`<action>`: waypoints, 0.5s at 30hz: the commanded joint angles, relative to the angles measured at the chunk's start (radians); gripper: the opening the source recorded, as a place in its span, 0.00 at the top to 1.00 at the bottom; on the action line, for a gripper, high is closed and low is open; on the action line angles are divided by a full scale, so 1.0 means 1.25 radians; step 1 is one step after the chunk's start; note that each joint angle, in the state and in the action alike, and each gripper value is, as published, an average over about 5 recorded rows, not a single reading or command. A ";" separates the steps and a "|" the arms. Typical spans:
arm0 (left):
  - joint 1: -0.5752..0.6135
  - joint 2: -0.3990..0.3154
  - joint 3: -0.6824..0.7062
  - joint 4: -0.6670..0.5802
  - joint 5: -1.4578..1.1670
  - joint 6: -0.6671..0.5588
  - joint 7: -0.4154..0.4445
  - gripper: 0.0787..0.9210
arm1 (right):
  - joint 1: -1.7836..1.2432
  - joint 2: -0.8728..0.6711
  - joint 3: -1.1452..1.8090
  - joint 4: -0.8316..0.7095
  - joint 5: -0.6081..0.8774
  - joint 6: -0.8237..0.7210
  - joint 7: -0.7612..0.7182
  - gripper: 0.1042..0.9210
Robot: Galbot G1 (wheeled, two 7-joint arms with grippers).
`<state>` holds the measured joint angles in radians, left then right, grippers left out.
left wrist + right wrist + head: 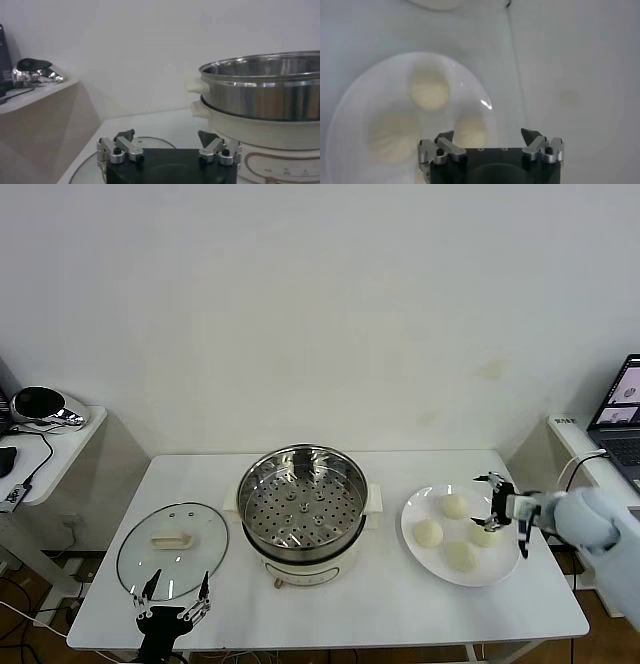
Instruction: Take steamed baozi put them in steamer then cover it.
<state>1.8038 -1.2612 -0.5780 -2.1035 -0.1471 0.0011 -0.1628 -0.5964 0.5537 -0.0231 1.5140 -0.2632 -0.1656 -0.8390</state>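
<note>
1. The steamer point(302, 509) sits mid-desk: a round, shiny stainless-steel pot with a perforated steel tray inside, on a smooth cream-white base with stubby side handles. A thin oval outline is printed on the base front; no writing can be read.
2. The cover point(172, 546) lies flat on the white desk point(340, 604) to the steamer's left: a round clear glass lid with a metal rim and a cream-white rectangular handle at its centre.
3. Four steamed baozi point(428, 532), smooth, rounded and cream-white, rest on a flat, glossy white round plate point(412, 512) to the steamer's right.
4. The right hand point(494, 506) hovers over the plate's far-right side, above the buns, its dark metal-tipped fingers spread open and holding nothing.
5. The left hand point(174, 596) waits at the desk's near edge, just beside the cover's rim, fingers apart and empty.
6. A laptop point(622, 416) stands at the far right; its screen is unreadable.
</note>
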 commanded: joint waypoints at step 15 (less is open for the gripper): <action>0.011 0.013 -0.039 0.006 0.005 -0.003 -0.004 0.12 | 0.432 0.234 -0.384 -0.485 -0.071 0.104 -0.241 0.12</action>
<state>1.8131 -1.2471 -0.6134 -2.0964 -0.1417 -0.0003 -0.1676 -0.1829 0.7255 -0.3877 1.1064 -0.3168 -0.0823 -1.0596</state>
